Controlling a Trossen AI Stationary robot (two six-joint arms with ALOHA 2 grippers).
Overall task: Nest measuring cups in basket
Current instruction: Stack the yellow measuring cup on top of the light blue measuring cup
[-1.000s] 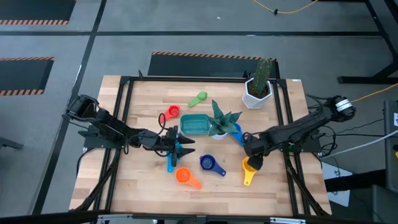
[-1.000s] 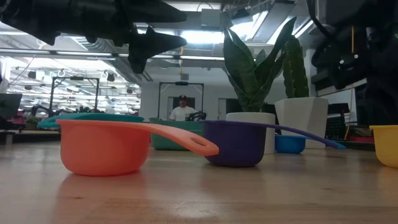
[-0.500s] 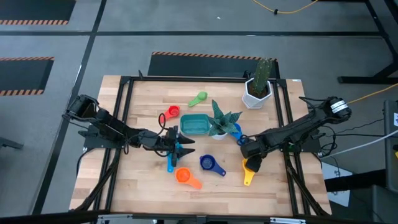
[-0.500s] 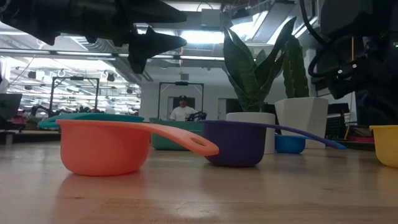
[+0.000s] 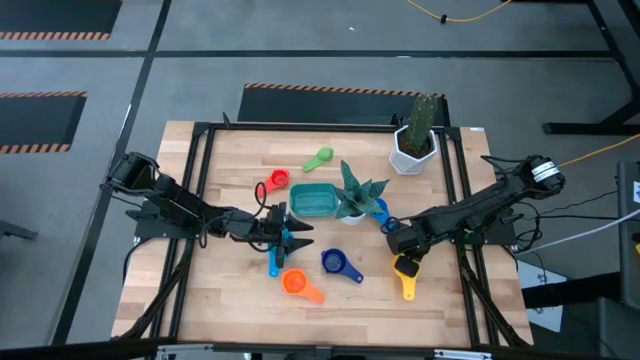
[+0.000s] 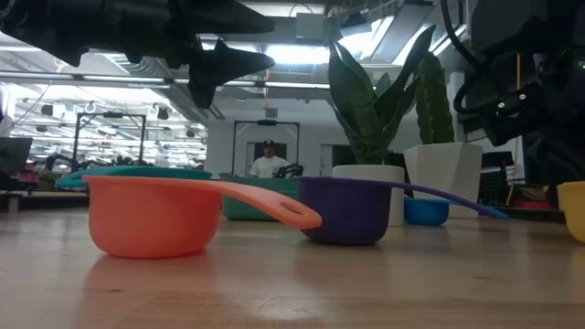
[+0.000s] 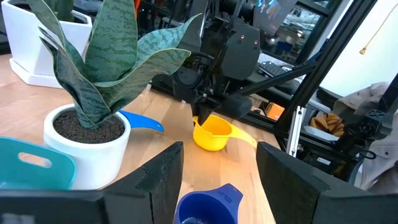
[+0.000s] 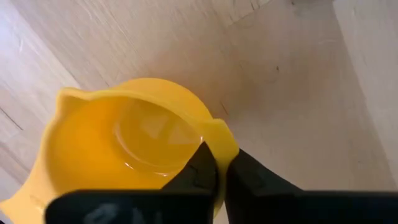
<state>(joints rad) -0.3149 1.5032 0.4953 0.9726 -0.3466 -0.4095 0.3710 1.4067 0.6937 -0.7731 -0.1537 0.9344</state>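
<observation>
My right gripper (image 5: 401, 247) is shut on the yellow cup (image 5: 405, 268) at the table's right front; the cup's handle (image 5: 408, 291) points to the near edge. My left gripper (image 5: 300, 234) is open and empty, held above the table left of centre, over a light blue cup (image 5: 274, 263). The teal basket (image 5: 312, 200) sits at the centre with nothing in it. The red cup (image 5: 275, 181), green cup (image 5: 320, 157), dark blue cup (image 5: 335, 262), orange cup (image 5: 295, 283) and a blue cup (image 5: 379, 212) rest on the wood around it. My right gripper pinches the yellow cup's rim wall (image 8: 219, 138), one finger (image 8: 200, 167) inside the bowl and one outside. The fingers come from above, pointing down. The cup stays upright, mouth up; whether its base rests on the table or hangs just above it, I cannot tell.
A small pot with a spiky green plant (image 5: 352, 198) stands right beside the basket, between it and my right gripper. A white cactus pot (image 5: 412, 146) stands at the far right. A black frame (image 5: 200, 130) runs around the table's edges.
My right gripper has closed on the yellow cup. The cup has barely turned: its handle still points at the near edge.
</observation>
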